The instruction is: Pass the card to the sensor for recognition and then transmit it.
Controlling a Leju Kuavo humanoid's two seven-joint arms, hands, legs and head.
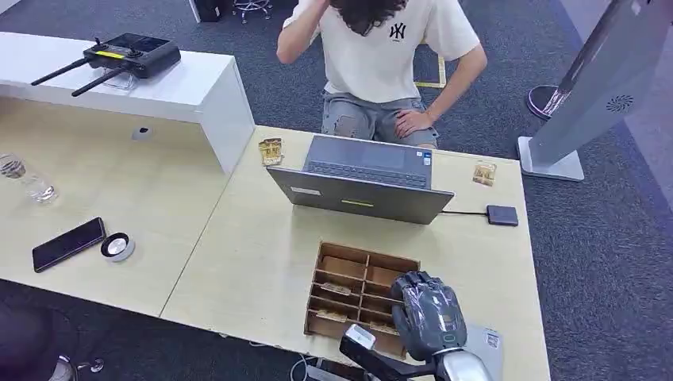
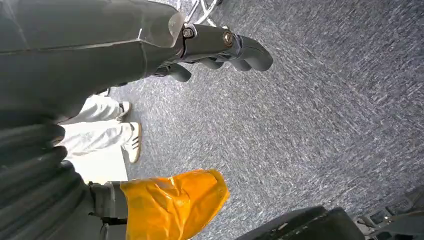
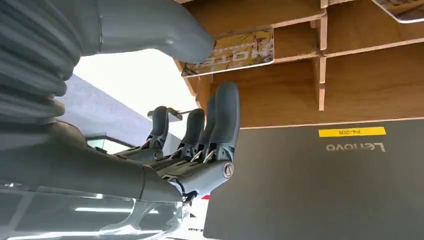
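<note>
The pale wood worktop [image 1: 238,262] carries a grey laptop [image 1: 361,181] at its far middle, lid towards the robot, with a person [image 1: 381,55] seated beyond it. Near the laptop, towards the robot, sits a wooden divided tray [image 1: 341,290]. The right hand [image 1: 427,313] hovers over the tray's right near corner, fingers [image 3: 222,120] apart and extended, gripping nothing. A card [image 3: 230,51] lies in a tray compartment just beside the thumb. The small dark sensor [image 1: 501,215] rests right of the laptop, cabled to it. The left hand [image 2: 220,50] hangs over grey carpet, fingers loosely curled and empty.
</note>
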